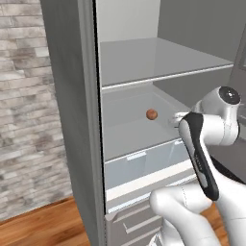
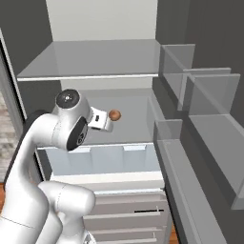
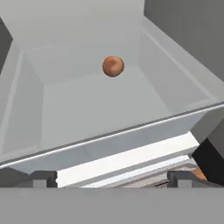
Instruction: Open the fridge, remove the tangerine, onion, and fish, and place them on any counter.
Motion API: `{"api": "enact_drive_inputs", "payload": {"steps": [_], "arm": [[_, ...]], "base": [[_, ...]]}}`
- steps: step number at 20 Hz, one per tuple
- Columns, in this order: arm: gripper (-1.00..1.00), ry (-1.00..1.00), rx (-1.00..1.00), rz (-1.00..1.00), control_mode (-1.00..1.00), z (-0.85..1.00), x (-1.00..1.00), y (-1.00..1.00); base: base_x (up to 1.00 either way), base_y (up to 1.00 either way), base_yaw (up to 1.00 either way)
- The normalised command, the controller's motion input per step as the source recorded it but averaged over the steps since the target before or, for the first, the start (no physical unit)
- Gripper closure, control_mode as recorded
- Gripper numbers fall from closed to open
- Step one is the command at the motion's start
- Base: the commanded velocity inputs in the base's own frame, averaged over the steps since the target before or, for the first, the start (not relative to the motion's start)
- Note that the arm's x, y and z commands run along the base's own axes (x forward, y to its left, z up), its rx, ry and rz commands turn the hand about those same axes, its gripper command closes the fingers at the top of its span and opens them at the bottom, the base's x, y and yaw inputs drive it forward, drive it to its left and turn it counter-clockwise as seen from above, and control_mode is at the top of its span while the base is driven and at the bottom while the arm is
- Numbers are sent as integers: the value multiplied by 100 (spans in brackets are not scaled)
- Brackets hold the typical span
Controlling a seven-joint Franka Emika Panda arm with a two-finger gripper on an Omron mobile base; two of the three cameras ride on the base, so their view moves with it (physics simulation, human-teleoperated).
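You see one onion [image 3: 113, 66], a single reddish-brown ball, resting toward the back of the pale tray inside the open fridge [image 1: 72, 120]. One glass shelf [image 2: 95, 59] spans the compartment above it; three grey door shelves [image 2: 209, 95] line the open door on your right. One gripper [image 3: 111, 179] sits at the tray's front edge, fingers spread wide, holding nothing. Beside the fridge stand a brick wall [image 1: 24, 96] and wooden floor [image 1: 48, 226].
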Motion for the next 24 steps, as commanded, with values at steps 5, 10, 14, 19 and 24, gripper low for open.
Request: {"api": "enact_drive_inputs", "payload": {"steps": [5, 10, 14, 19, 24], "arm": [[-100, -12, -3, 0, -100, 0, 100, 12], [-100, 4, 0, 0, -100, 1, 100, 0], [-100, 7, 0, 0, -100, 9, 94, 0], [-100, 9, 0, 0, -100, -7, 70, 0], [-100, 0, 0, 0, -100, -31, 26, 0]], "base": [[0, 0, 0], [0, 0, 0], [0, 0, 0], [0, 0, 0], [0, 0, 0]]}}
